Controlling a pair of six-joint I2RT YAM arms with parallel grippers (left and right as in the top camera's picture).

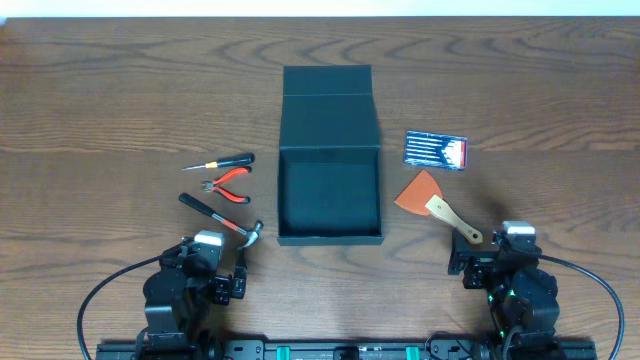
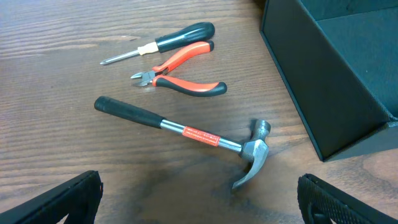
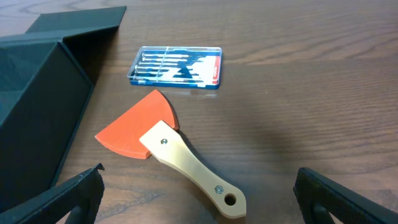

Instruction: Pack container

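The container point(image 1: 330, 195), a dark teal-black square box, lies open and empty at the table's middle, its flap lid point(image 1: 328, 100) folded back. My left gripper point(image 1: 228, 283) stands open near the front edge, nothing between its fingers point(image 2: 68, 202); the claw of a hammer point(image 2: 186, 132) lies just ahead of it. The right gripper point(image 1: 478, 268) is open too. The wooden handle of an orange scraper point(image 3: 168, 149) lies on the table ahead of and below its spread fingertips point(image 3: 348, 199) without touching them. The container's walls show in the left wrist view point(image 2: 336, 74) and the right wrist view point(image 3: 37, 93).
Left of the box lie a black-handled screwdriver point(image 1: 225, 162), red-handled pliers point(image 1: 228, 185) and the hammer point(image 1: 220, 215). Right of it lie a blue case of small screwdrivers point(image 1: 435, 150) and the scraper point(image 1: 435, 200). The wooden table point(image 1: 100, 100) stretches to both sides.
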